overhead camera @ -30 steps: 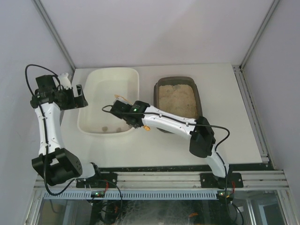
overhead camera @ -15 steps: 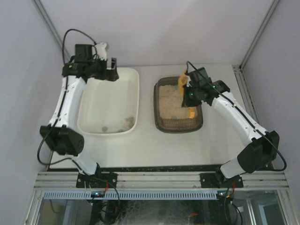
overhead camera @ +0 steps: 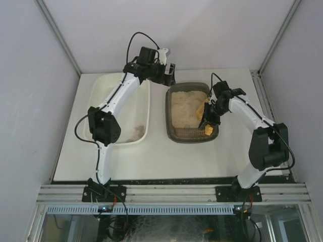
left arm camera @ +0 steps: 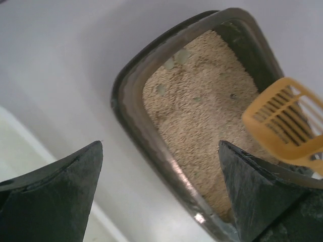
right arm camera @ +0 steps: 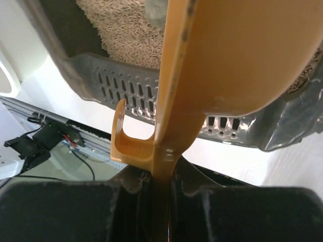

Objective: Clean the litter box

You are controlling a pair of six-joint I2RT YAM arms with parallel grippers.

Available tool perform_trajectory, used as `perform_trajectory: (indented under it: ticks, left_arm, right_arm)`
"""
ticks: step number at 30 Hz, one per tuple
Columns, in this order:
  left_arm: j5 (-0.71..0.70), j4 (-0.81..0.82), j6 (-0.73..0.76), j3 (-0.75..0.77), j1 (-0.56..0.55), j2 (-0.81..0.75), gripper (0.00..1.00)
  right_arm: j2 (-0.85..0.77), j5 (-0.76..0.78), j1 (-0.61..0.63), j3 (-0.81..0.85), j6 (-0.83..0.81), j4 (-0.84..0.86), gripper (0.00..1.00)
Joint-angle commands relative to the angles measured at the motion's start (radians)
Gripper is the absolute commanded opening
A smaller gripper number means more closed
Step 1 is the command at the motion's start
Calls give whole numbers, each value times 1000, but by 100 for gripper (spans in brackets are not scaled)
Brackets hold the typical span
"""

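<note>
The table (overhead camera: 227,151) bears the litter box (overhead camera: 187,139), which is stood under both grippers. The white tub (overhead camera: 98,93) is set just to the litter box's left, probably so that waste is carried only a short way. The left gripper (left arm camera: 160,146) is held above the litter box's far left corner with its fingers spread wide and empty, seemingly ready to steady the rim. The yellow scoop (left arm camera: 285,121) is pinched by its handle in the right gripper (right arm camera: 160,189) over the litter box's near right side, for sifting. Greyish clumps (left arm camera: 171,63) are seen at the litter box's far end
</note>
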Motion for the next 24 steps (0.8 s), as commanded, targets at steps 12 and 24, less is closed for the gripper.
perform_trajectory:
  ticks: [12,24]
  left_arm:
    - [-288,175,-324,-219,9,-173,100]
    - [-337,234,-274,-400,34,-266,100]
  right_arm:
    - [240,-43,56,171,96,-93,0]
    - [404,-270,61,236,139,73,0]
